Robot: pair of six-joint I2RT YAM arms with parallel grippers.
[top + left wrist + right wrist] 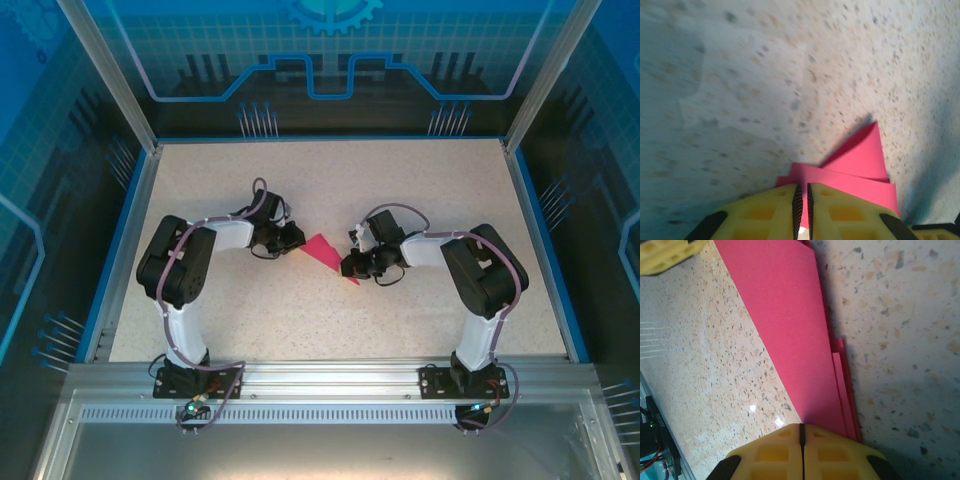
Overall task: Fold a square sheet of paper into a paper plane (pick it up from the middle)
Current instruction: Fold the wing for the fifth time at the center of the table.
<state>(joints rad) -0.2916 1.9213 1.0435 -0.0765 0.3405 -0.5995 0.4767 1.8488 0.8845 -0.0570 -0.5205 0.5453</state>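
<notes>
L gripper (802, 186): yellow fingers (765, 212) were nearly together, just a thin slit btwn them, w/ the folded pink paper (860, 160) lying beneath the tips, not nipped. R gripper (801, 425): jaws were fully closed, tips meeting right at the paper's narrow end; couldn't tell if any paper was caught there. Paper sat on the speckled table (420, 190), approx mid-table, btwn the two grippers: a long triangle w/ layered edges down one side. From the top cam, L gripper was at its upper-left end and R gripper at its lower-right tip.
</notes>
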